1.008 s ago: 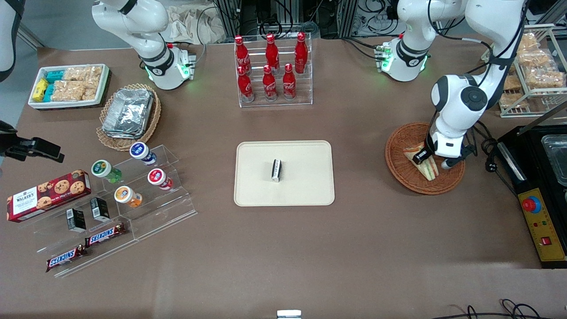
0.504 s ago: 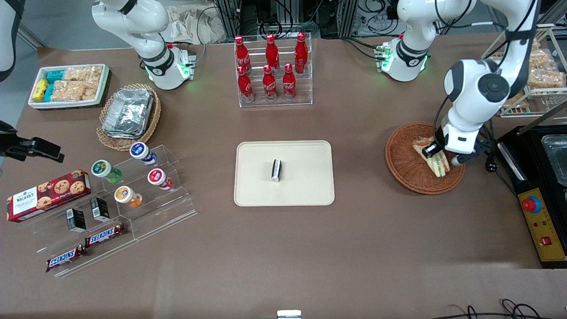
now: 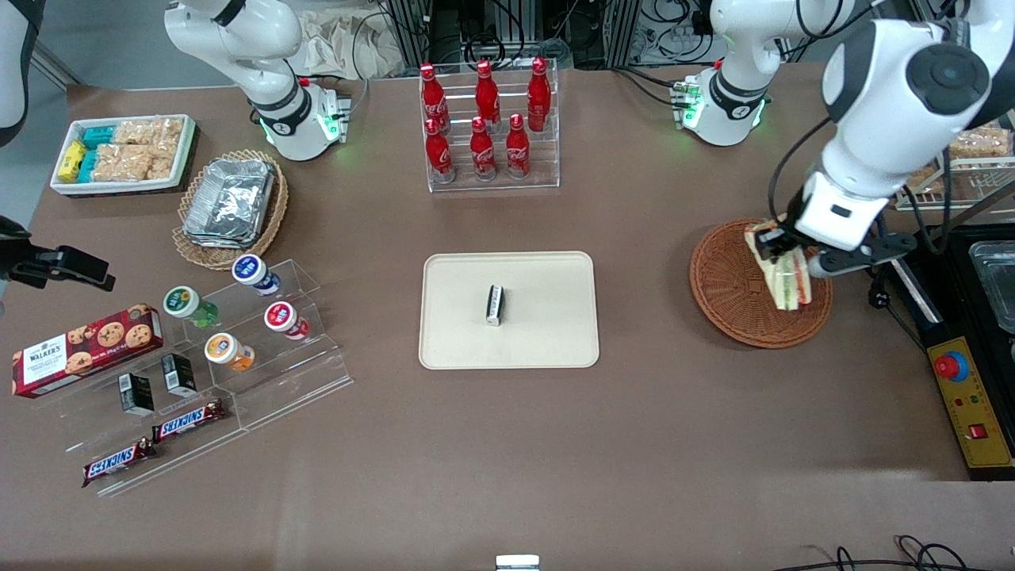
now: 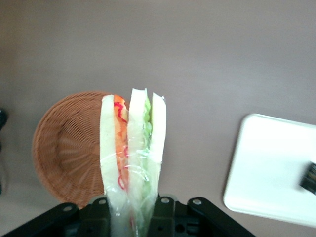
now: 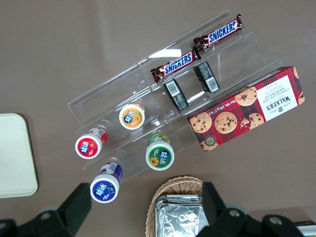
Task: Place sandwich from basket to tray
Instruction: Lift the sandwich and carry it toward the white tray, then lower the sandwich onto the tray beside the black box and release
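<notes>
The left arm's gripper (image 3: 781, 252) is closed narrowly on the sandwich (image 3: 783, 274), and its fingers press the two outer bread slices at the wide end. The sandwich hangs in the air above the round wicker basket (image 3: 733, 289), clear of the weave, over the part of the basket toward the working arm's end of the table. In the left wrist view the wedge (image 4: 132, 158) is wrapped in clear film, with orange-red filling in one layer and green filling in the other, and the basket (image 4: 64, 148) lies under it.

The cream tray (image 3: 547, 333) lies in the middle of the table, at about 9 o'clock from the basket and well apart from it. A small dark packet (image 3: 495, 304) lies on it.

Readable writing: "WALKER'S" on the red tartan cookie box (image 3: 83, 349), "SNICKERS" on the two bars (image 3: 155, 444), and Coca-Cola script on the red bottles (image 3: 484, 119) in the clear rack.
</notes>
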### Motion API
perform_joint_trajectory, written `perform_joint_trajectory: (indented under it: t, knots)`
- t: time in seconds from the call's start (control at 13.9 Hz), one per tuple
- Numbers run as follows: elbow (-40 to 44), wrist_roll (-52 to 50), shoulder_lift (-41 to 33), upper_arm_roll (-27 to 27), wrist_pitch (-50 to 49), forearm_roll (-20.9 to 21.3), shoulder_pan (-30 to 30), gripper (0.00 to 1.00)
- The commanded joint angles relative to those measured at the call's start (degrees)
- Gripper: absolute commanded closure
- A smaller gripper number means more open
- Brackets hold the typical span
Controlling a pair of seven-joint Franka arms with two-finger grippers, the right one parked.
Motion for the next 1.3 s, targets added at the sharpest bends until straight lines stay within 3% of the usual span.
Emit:
perform_joint_trajectory:
  t: [0.0, 0.29, 0.94, 1.22]
  knots:
    - [7.4, 3.3, 5.7, -0.3, -1.2, -1.8, -5.8, 1.00]
    - [12.1, 2.0, 14.2, -1.2, 5.1, -5.3, -12.2, 1.00]
    - [-0.6, -3.1, 27.0, -0.8, 30.9, -3.9, -19.3, 1.00]
    - [-1.1, -9.8, 32.3, -0.7, 36.6, -1.5, -21.7, 1.00]
